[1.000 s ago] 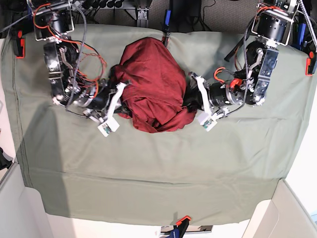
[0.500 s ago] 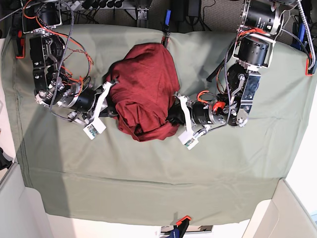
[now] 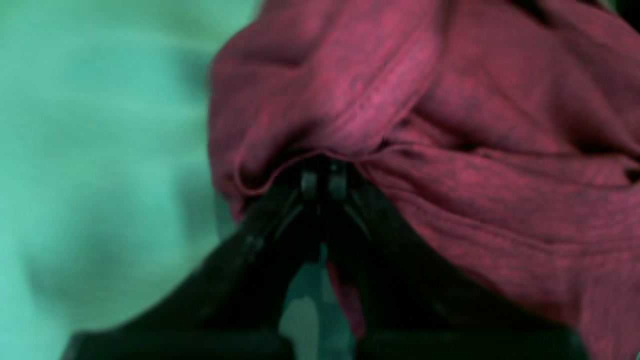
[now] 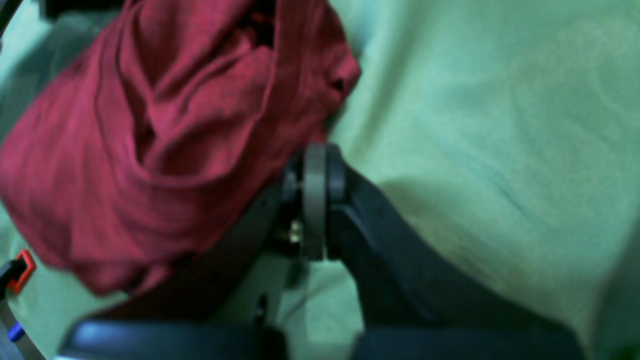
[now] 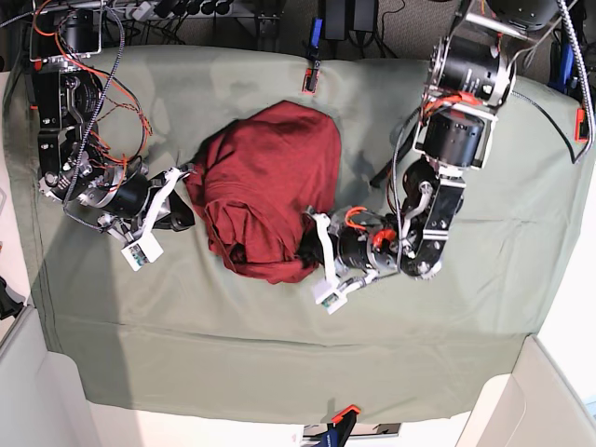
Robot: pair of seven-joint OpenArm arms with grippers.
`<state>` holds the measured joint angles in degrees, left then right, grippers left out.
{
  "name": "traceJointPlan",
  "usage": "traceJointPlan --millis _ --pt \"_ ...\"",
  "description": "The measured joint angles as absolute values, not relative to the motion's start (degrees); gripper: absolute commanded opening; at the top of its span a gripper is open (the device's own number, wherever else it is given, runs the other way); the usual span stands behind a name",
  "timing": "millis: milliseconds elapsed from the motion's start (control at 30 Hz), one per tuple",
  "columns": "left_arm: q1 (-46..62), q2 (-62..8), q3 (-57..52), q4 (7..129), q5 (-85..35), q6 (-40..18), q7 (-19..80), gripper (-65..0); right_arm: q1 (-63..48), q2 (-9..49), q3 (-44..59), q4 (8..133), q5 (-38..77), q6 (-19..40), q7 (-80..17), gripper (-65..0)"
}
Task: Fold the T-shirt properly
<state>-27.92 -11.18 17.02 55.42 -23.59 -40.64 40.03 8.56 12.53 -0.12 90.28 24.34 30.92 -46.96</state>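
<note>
- Bunching is the main risk: the T-shirt (image 5: 270, 186) lies as a crumpled mound toward the back of the counter (image 5: 279, 354), near its middle, with no sleeve or hem laid flat.
- Left gripper (image 3: 323, 172) is clamped on a rolled edge of the shirt (jaws pressed together, cloth puckered over the tips); the right gripper (image 4: 315, 165) is also closed, its tips resting on the green cover at the opposite side of the mound, with no fabric between them.
- Pulling unevenly could stretch one layer only, or let the thin knit slip free.
- The left gripper may also have caught the green cover (image 5: 140, 307) beneath, dragging it along.
- Room: the front half of the counter is open, as are both front corners; the back edge sits close behind the shirt, with clamps there.
</note>
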Motion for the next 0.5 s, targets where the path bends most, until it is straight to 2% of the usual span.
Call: traceJointPlan --millis 200,400,500 --pt "-31.83 -16.1 17.04 52.36 -24.88 -40.07 41.04 -63.7 8.56 12.53 -0.12 90.28 24.16 30.0 -46.54 -65.0" --pt "-28.36 -22.83 16.95 53.69 -47.72 -39.57 55.35 -63.7 8.54 12.19 -0.1 90.28 23.9 29.98 -46.19 -65.0" --pt "-22.92 -24.91 17.1 58.37 -55.07 -39.59 57.67 -63.7 8.54 10.9 0.54 90.28 23.55 29.93 -46.26 -65.0"
